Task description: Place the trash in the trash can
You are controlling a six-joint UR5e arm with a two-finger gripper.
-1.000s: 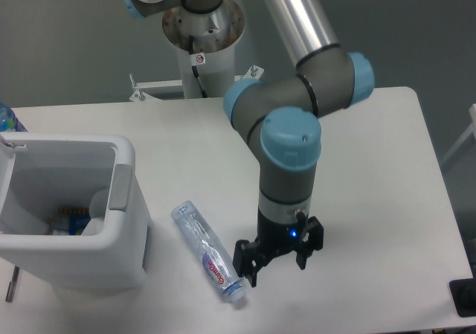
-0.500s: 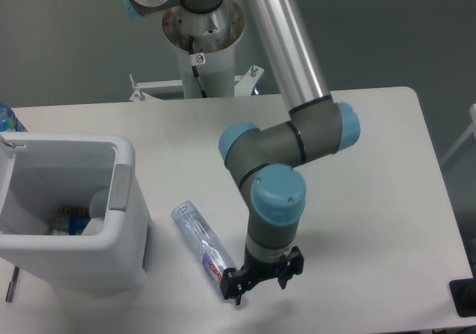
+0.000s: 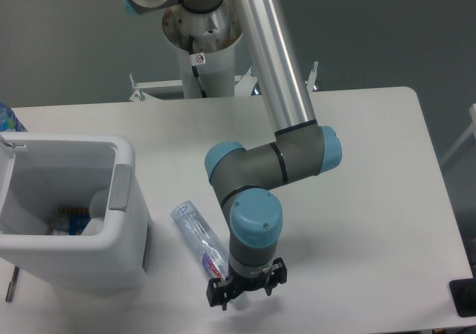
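Looking down from the fixed camera, I count one arm, one end effector (image 3: 246,292), one bottle (image 3: 198,236), one bin and one desk. Nearest the front edge of the desk (image 3: 372,222), the end effector hangs low with its two black fingers (image 3: 218,294) spread apart on either side of the bottle's cap end; they straddle it without having clamped, so I read it as released, not grasping. The wrist above hides the cap itself, so whether a finger is touching the plastic I cannot tell.

The crushed clear bottle lies flat on the desk, slanting from its base near the bin's right wall down to the right toward the front edge; its purple-and-red label (image 3: 214,263) sits just left of the wrist. It is on the desk, outside the bin, and its base stands a little apart from the bin wall.

To the left, the white trash can (image 3: 126,222) stands upright at the desk's left edge, its opening facing up and its grey panel (image 3: 119,187) on the right rim. Inside I see one pale rounded piece (image 3: 97,204) and something with blue and brown print (image 3: 68,220), too small to name.

Right of the arm the desk surface runs bare to its rounded right corner. Behind, bare white surface lies between the elbow and the rear edge, where the arm's base column (image 3: 202,51) rises.
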